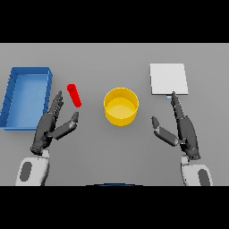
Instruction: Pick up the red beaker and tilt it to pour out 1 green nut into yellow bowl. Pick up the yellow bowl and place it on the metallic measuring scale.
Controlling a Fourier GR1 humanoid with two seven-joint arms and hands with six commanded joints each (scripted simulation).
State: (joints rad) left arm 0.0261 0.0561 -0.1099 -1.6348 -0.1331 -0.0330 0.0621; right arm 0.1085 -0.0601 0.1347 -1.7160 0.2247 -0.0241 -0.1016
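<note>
Your left hand (49,127) has its fingers (55,103) straight and spread, thumb held apart, gripping nothing; the fingertips sit just left of the red beaker (74,95), close but not touching as far as you can tell. The beaker lies to the left of the yellow bowl (120,106), slim and long, slanted as seen from the head view; whether it stands or leans you cannot settle from here, and no green nut shows inside it. Judge it light and rigid, with a smooth, likely slippery wall, so take it around the middle of its length, thumb on one side and fingers on the other, leaving the mouth free to tip toward the bowl. The bowl itself looks stiff, open-topped and empty, wide enough that you will probably need to grip it across the rim or wall. Your right hand (181,129) rests to the right of the bowl, fingers also straight and apart, its fingertips touching or just short of the near edge of the metallic measuring scale (168,78), a flat pale square lying right of the bowl and farther back. A blue tray (26,71) sits far to the left of the bowl, beyond the left hand. The grey bench (116,152) is flat and plain, with open room around the bowl for tilting and lifting.
</note>
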